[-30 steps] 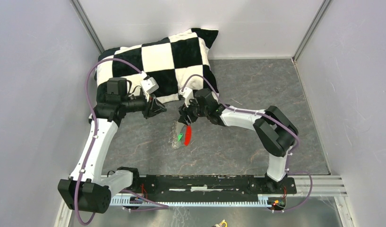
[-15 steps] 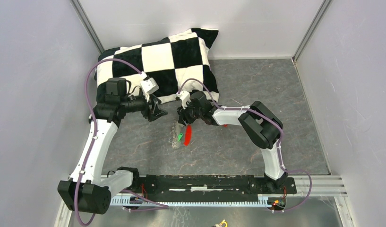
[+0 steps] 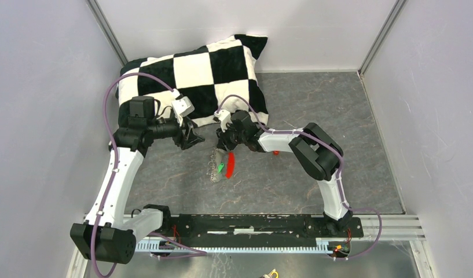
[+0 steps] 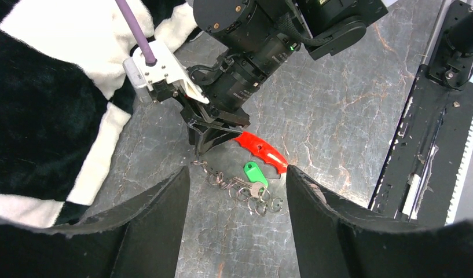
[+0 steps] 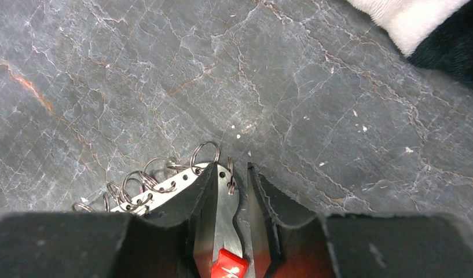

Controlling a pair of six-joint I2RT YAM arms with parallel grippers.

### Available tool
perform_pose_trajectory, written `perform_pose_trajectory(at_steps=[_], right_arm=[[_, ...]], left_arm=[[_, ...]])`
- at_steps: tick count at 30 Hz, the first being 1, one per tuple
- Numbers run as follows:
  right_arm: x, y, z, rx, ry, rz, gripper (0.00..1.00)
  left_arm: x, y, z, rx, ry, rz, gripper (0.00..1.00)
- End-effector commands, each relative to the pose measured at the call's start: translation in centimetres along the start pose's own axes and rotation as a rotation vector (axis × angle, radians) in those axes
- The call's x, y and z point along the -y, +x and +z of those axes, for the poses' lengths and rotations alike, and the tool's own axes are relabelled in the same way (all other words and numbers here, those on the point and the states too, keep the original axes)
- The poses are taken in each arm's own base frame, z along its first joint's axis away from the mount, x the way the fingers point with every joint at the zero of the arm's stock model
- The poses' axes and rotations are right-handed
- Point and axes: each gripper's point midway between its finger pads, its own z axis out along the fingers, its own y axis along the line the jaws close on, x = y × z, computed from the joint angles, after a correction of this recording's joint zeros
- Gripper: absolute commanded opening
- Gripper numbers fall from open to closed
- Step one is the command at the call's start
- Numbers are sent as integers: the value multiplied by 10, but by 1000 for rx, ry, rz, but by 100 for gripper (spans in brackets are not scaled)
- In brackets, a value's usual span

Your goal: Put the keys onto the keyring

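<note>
keyring lies flat on the grey marbled table, just in front of the checkered pillow; its red fob is on the right arm's side and the chain of little rings trails toward the left arm; green key lies against the rings, just beside the fob; from my end the left gripper hangs near the pillow's edge, fingers spread wide, nothing in them; right gripper is down at the fob's metal end, with the flat silver strip between its narrowed fingers; i can't tell if it's pinched or just straddled; small red thing lies by the right forearm, too small to say whether it's the red key
</note>
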Motion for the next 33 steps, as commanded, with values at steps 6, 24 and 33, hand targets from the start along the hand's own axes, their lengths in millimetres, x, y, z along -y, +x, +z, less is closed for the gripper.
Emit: perform_pose_trajectory(at_steps=[6,24,33], right_arm=[[-1,-12,6,25,-15,-23,28],[-108,-133,-161,465,-238,-501,1],[-205,-180,-296,727,-462,-719,1]], left_arm=[[4,-17,-9,35,-1,79,66],[57,-48,-32,122,188,205,63],[120,-101,-76,314,284,378,50]])
